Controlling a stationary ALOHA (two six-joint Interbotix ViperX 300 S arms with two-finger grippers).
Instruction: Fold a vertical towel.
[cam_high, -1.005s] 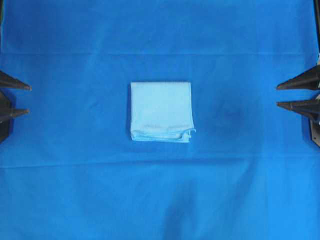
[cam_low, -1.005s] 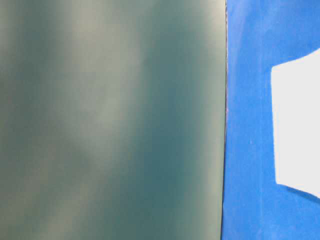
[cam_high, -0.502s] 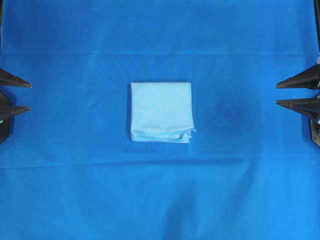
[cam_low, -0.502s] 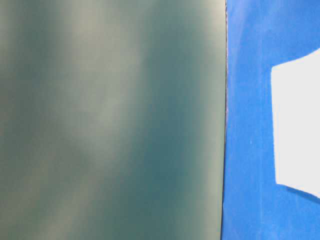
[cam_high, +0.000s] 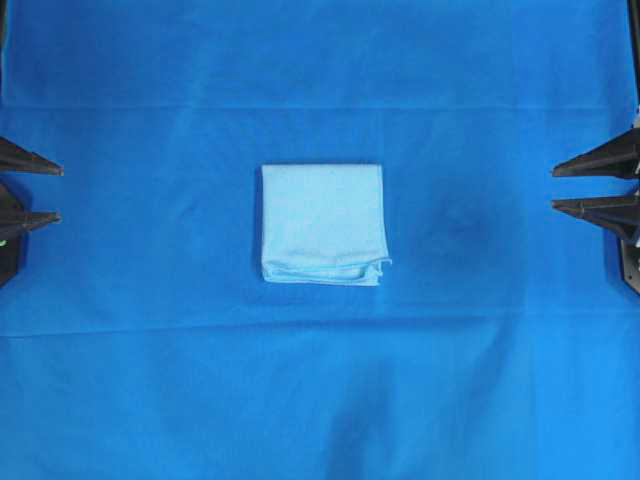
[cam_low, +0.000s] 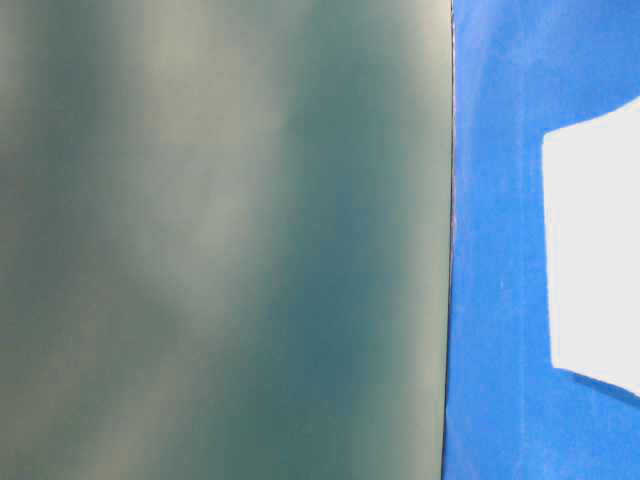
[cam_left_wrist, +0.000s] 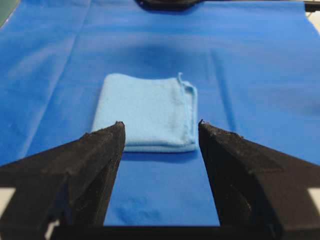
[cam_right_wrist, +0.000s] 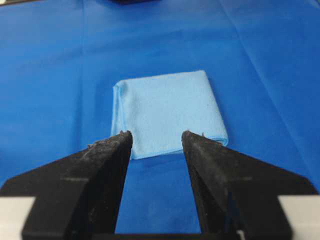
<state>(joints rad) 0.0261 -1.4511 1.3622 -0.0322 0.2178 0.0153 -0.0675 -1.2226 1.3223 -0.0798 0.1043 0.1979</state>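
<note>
- Two grippers, both parked at the edges of the overhead view: left gripper (cam_high: 45, 193) at the left rim, right gripper (cam_high: 560, 189) at the right rim, each well apart from the towel (cam_high: 322, 222).
- Left gripper's jaws stand apart with nothing between them; the left wrist view shows the towel (cam_left_wrist: 145, 111) through the gap, out ahead, not touched.
- Right gripper is the same: jaws spread, empty, with the towel (cam_right_wrist: 167, 111) framed between its fingers (cam_right_wrist: 112, 150) but beyond them.
- Towel sits mid-table on the deep-blue table covering (cam_high: 320, 400), lying flat, already a compact, nearly square, layered stack.
- Stacked edges show along its near side in the overhead view, with one corner (cam_high: 378, 267) slightly ruffled and poking out.
- Table-level view is no use: mostly a blurred grey-green surface, plus a strip of blue and a pale patch I can't identify.
- Step, my read: folding looks done and the arms are at rest, so this is the end of the task or a pause before an optional tidy.
- Next move, if any: either gripper reaches in to square the ruffled corner.
- That calls for a light pinch on the top layers only, or the stack will drag and the fold will open.
</note>
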